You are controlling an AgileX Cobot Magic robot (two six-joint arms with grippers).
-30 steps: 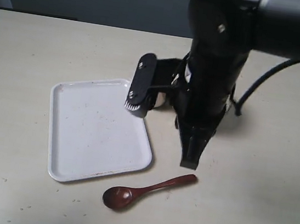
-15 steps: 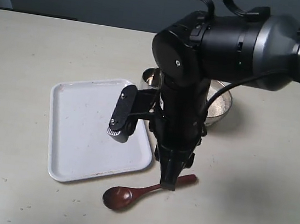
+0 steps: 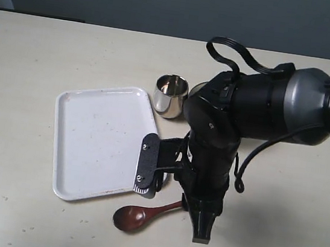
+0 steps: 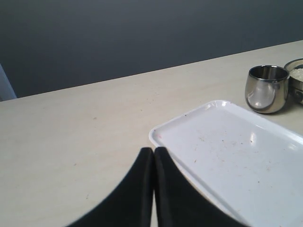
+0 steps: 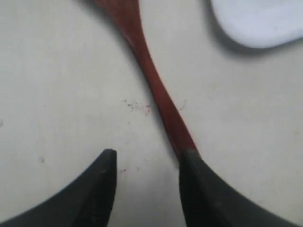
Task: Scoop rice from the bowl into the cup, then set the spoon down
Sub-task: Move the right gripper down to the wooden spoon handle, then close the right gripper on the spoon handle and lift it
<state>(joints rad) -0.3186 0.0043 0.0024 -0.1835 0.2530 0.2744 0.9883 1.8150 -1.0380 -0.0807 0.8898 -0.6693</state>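
Left gripper (image 4: 154, 156): fingers pressed together, nothing held, parked high over the table (image 3: 34, 51) by the tray's edge.
Tray (image 3: 88, 150): white, flat, plastic-looking, with rounded corners and a low raised rim. A few specks are seen on it, otherwise nothing.
Spoon (image 3: 131, 216): laid flat on the table just off the tray's near corner. It's glossy reddish-brown wood with an oval bowl and a slim, slightly curved handle. Not lifted yet.
Cup (image 3: 170, 95): small mirror-shiny steel tumbler with no handle, stood upright just past the tray's far corner. No rice can be made out inside.
Right gripper (image 5: 148, 157): jaws apart and lowered around the handle's end. One fingertip is seen right at the handle's tip, the other off to the side with bare table between. Nothing is clamped so far.
Bowl (image 4: 292, 82): blocked by the right arm (image 3: 264, 106) in the exterior view. Only a sliver of shiny steel is caught in the left wrist view, right next to the cup.
Rice (image 4: 299, 73): white grains, glimpsed in that sliver.
Progress: judged to be at the very start. The spoon hasn't been grabbed, so scooping, pouring and setting it back down are all left.
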